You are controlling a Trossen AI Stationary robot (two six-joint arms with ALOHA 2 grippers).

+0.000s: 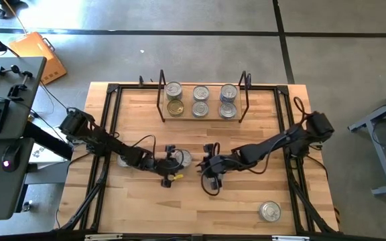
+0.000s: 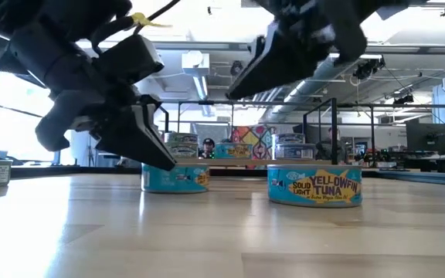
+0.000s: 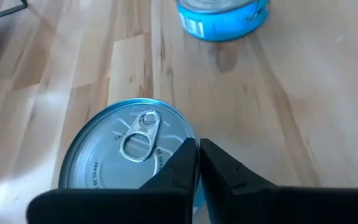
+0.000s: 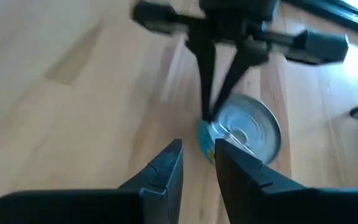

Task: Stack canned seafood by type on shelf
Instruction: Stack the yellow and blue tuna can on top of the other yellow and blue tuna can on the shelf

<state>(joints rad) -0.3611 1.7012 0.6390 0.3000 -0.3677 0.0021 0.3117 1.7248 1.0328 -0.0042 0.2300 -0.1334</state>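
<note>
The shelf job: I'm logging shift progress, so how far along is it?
Done: eight cans sit on the shelf in three groups. In hand: left gripper, fingers shut, hovers at a silver-lidded can, gripping nothing; right gripper hangs nearby, empty. Left: that can, the yellowfin tuna can near the front edge, and another partly under the left arm.

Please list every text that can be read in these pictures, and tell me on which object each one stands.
"SOLID LIGHT YELLOWFIN TUNA": on the blue side label of the near can in the low view.
Small line under it on the same label: too small to read.
Label of the other blue can: blurred.
Embossed letters on the silver lid in the left wrist view: too unclear to read.
Labels of the cans on the shelf: too small.
</note>
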